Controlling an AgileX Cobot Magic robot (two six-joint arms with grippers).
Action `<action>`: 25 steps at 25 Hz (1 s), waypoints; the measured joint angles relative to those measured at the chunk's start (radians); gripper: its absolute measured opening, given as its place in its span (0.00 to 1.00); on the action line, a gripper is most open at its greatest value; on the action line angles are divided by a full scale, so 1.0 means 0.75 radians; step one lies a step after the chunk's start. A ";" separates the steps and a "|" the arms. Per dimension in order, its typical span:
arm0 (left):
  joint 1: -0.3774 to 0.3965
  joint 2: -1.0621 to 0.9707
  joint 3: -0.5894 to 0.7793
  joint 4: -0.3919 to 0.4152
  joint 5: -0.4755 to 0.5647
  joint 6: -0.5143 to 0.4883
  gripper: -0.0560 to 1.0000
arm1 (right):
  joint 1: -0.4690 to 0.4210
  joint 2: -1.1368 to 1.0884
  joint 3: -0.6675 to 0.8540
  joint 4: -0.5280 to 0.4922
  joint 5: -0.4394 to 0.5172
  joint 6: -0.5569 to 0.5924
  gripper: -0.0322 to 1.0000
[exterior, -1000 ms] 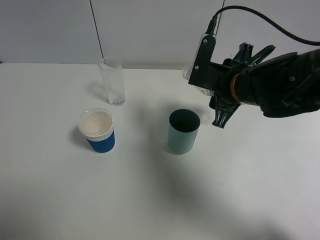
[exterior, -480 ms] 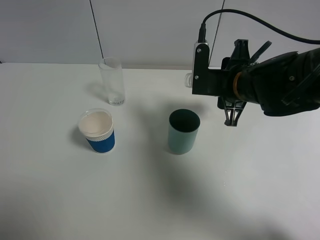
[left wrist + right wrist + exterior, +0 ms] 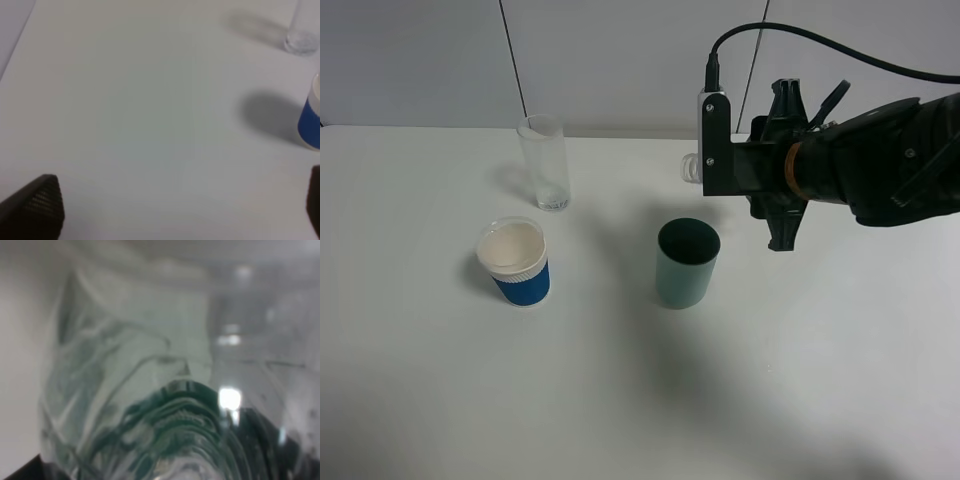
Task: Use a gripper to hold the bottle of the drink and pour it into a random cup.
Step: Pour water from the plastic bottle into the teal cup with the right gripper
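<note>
Hovering over the white table (image 3: 620,400), the left gripper (image 3: 175,207) has its fingertips (image 3: 37,205) spread wide with nothing between them. Further in, the blue-sleeved paper cup (image 3: 515,262) stands on the left. The teal cup (image 3: 687,264) stands upright near the middle, well apart from it, its dark mouth facing up. Beyond the teal cup, the right gripper (image 3: 752,170) is raised in the air, clamped tight on the bottle (image 3: 125,365), which lies roughly level. Its clear neck (image 3: 692,166) pokes out leftward, above the cup; whether it is over the mouth I cannot tell. The right wrist view is filled with crinkled plastic with green showing through. Farthest back stands a tall clear glass (image 3: 544,162).
</note>
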 joint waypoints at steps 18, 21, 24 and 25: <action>0.000 0.000 0.000 0.000 0.000 0.000 0.98 | -0.001 0.000 0.000 -0.059 -0.024 -0.200 0.57; 0.000 0.000 0.000 0.000 0.000 0.000 0.98 | -0.001 0.000 0.000 -0.061 -0.017 -0.225 0.57; 0.000 0.000 0.000 0.000 0.000 0.000 0.98 | -0.001 0.000 0.000 -0.064 0.011 -0.265 0.57; 0.000 0.000 0.000 0.000 0.000 0.000 0.98 | -0.001 0.000 0.000 -0.064 0.020 -0.283 0.57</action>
